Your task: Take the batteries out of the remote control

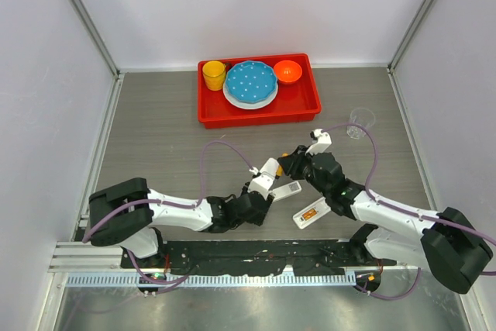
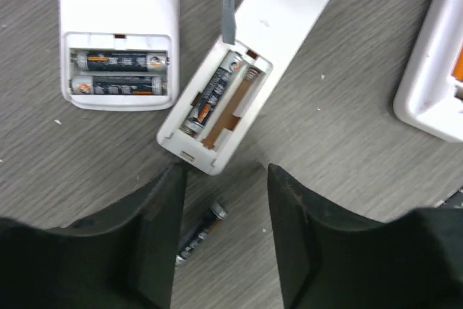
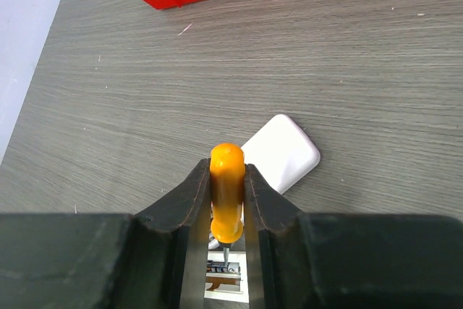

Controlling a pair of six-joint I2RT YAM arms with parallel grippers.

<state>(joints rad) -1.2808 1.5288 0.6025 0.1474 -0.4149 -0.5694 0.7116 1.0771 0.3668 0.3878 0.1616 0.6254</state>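
In the left wrist view, two white remotes lie with their battery bays uncovered. The left remote [image 2: 119, 12] holds two dark batteries [image 2: 119, 74]. The tilted middle remote [image 2: 282, 12] holds one battery [image 2: 213, 93] beside an empty slot. A loose battery [image 2: 199, 233] lies on the table between the fingers of my open left gripper [image 2: 226, 171], which do not touch it. My right gripper [image 3: 228, 179] is shut on the orange-handled screwdriver [image 3: 227, 193]. The screwdriver's shaft [image 2: 228, 5] points down into the tilted remote's bay [image 3: 223, 271].
A third white piece [image 2: 434, 85] with an orange part lies to the right [image 1: 314, 212]. At the back stands a red tray [image 1: 310, 102] with a yellow cup [image 1: 214, 75], a blue plate [image 1: 250, 83] and an orange bowl [image 1: 287, 71]. A clear plastic cup [image 1: 360, 122] stands at the right.
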